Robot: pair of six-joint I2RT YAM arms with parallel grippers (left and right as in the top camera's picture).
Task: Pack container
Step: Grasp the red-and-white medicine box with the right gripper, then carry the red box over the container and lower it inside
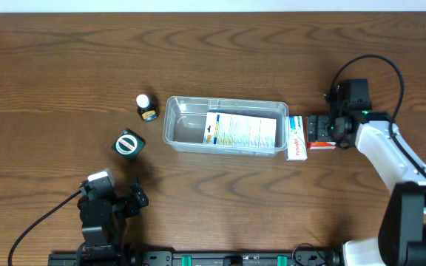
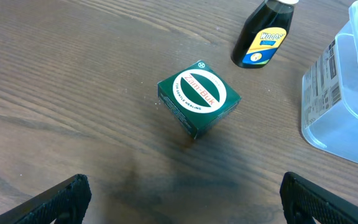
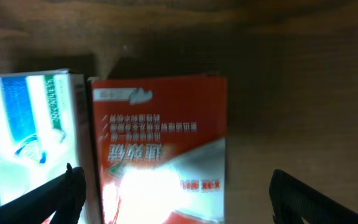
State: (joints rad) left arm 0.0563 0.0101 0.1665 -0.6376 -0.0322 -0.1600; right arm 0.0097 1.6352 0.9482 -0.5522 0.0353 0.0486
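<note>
The clear plastic container [image 1: 225, 125] lies mid-table with a white printed box [image 1: 240, 131] inside; its corner shows in the left wrist view [image 2: 347, 93]. A white box [image 1: 296, 137] leans against its right end, and a red box [image 1: 321, 136] lies beside that. My right gripper [image 1: 322, 127] is open directly over the red box [image 3: 160, 143], with the white box [image 3: 27, 137] at its left. My left gripper [image 1: 113, 201] is open and empty at the front left, short of a green box [image 2: 199, 98] and a dark bottle [image 2: 263, 37].
The green box [image 1: 128, 143] and the small dark bottle [image 1: 146, 108] stand left of the container. The table's back edge [image 1: 213, 9] runs along the top. Arm bases and cables sit at the front edge.
</note>
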